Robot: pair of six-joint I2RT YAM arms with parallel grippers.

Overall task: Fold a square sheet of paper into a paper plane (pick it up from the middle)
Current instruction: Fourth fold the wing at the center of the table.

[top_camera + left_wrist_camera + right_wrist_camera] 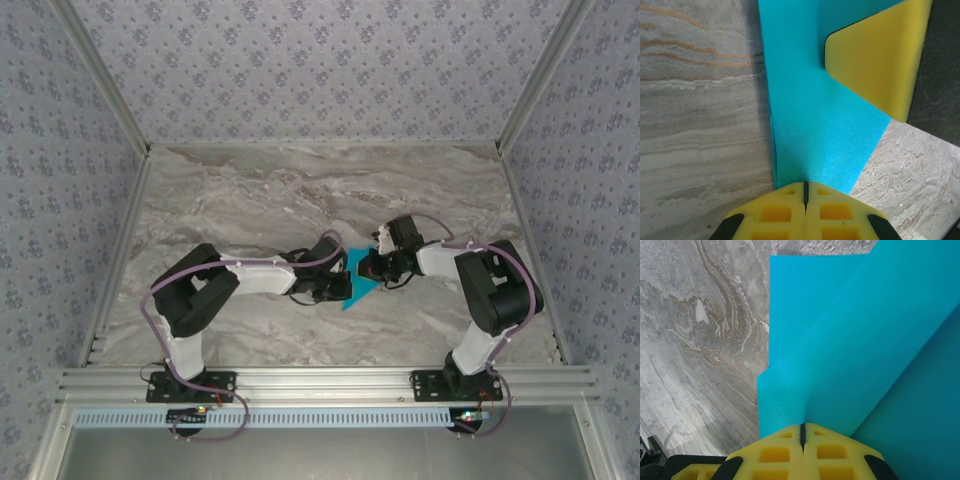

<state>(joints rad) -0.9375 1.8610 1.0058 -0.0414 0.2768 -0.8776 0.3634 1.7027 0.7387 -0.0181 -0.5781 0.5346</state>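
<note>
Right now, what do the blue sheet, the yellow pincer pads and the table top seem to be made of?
Blue sheet: thin matte paper, judging by crisp fold lines and layered edges.
Left pincer pads: matte yellow, probably soft plastic or foam, with moulded square pockets.
Table top: grey veined marble look; real stone or printed laminate, cannot tell.

The sheet of paper (820,125) is a plain, bright cyan-blue with no markings, its folded layers shading slightly darker. The table (300,190) has a grey marble pattern with pale streaks and thin brownish veins. The left gripper (805,186) and the right gripper (802,429) are bright yellow with black patches at the sides. Both arms (250,272) mix white and black sections and carry lilac cables (150,300). The wallpaper (320,60) is pale lilac-grey, dotted with small darker floral motifs.
</note>
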